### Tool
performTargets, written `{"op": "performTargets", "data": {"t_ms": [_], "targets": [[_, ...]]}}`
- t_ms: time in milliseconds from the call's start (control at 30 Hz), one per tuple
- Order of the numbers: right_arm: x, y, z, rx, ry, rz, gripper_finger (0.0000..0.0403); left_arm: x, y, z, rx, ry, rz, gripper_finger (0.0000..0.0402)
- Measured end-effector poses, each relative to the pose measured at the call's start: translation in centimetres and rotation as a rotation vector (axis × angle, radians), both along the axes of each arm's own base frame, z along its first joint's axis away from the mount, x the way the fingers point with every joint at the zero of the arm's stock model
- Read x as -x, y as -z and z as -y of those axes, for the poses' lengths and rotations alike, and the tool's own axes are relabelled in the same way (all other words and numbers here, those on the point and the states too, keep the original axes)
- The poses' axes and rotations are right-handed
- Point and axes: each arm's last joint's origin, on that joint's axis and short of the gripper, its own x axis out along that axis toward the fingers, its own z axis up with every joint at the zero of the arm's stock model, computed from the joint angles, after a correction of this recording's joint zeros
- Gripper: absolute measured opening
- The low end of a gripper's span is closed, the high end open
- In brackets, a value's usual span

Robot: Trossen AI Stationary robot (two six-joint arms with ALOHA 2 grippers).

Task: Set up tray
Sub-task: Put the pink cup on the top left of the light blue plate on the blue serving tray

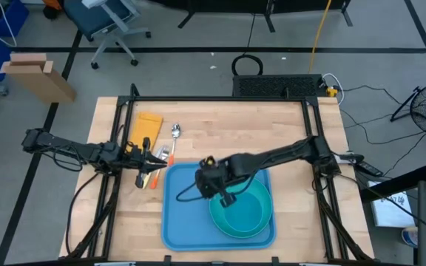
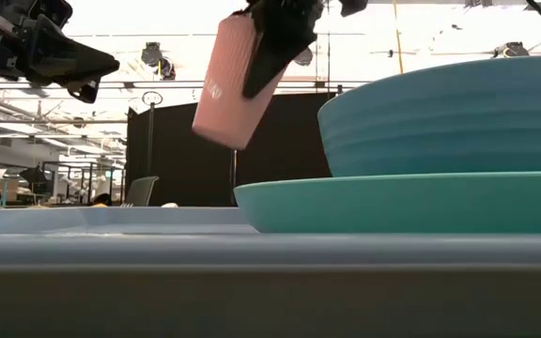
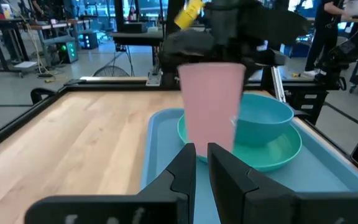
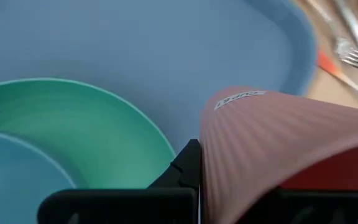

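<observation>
Pale wood table bears glossy tray (image 1: 176, 222); right gripper (image 1: 214, 185) clamps ribbed pink cup (image 2: 225, 84).

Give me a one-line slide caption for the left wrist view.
Right end effector holds a pink cup above the blue tray, beside the bowl on its plate.

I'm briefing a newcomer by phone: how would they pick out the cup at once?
Find the blue tray on the wooden table; the right gripper hangs above its open half, beside the turquoise plate and blue bowl. The cup is in that gripper: pink, ribbed, tilted, clear of the tray, the only pink thing.
</observation>
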Motion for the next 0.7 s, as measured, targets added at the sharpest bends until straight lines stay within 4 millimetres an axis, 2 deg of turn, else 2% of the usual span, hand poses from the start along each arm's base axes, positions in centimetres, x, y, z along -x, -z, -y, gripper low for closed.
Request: {"op": "performTargets", "data": {"t_ms": [233,533,700], "targets": [[-1.3,2.6,-1.3,-0.007,-0.011,-0.007,0.0,0.0,0.2,0.0,0.008,-0.002,-0.023,0.0047],[-3.3,3.5,-1.8,-0.051,0.086,-0.078,0.0,0.0,0.2,0.0,0.007,-0.003,-0.018,0.0047],[-4.2,3.7,-0.5,-0.121,0.26,-0.061,0.0,0.0,0.1,0.0,0.009,-0.007,-0.016,0.0047]]}}
